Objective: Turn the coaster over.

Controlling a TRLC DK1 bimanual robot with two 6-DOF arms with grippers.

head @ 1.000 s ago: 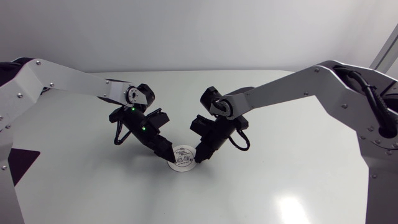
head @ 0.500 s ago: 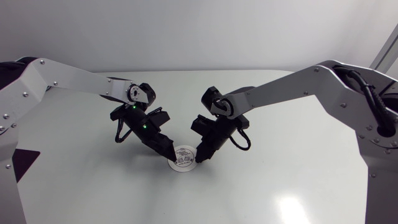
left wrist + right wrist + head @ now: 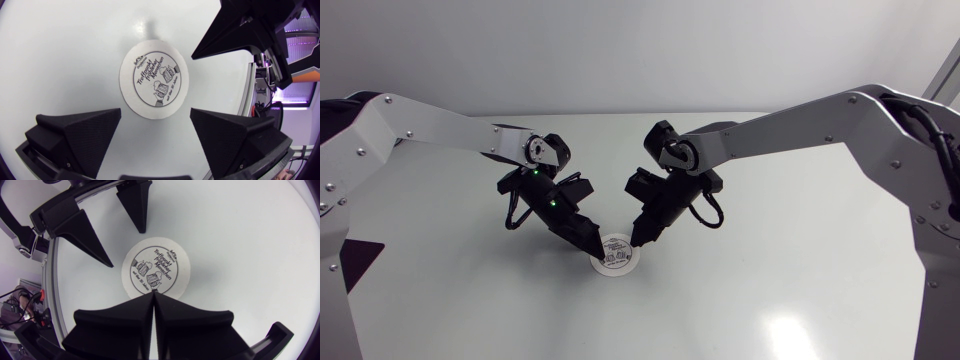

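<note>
The coaster (image 3: 617, 256) lay flat on the white tabletop (image 3: 770, 280), printed face up, a little left of centre in the lower middle of the head frame. Nothing had lifted or tilted it, so the turning over was not yet done.

The two arms met over it from opposite sides, presumably so that one could raise an edge while the other took hold. The left pincer (image 3: 585, 240) came in from the upper left of the head frame and stood at the coaster's left rim. In the left wrist view its fingers (image 3: 80, 135) were spread wide, about as wide as the disc, which lay just ahead of them and gripped by neither. That looked like a stance ready to receive a raised edge.

The right pincer (image 3: 640, 238) came down from the upper right. Its fingers (image 3: 120, 325) were pressed together into a single point holding nothing, and that point sat at the coaster's near rim, probably to pry or press there. Whether it touched the card could not be told.
</note>
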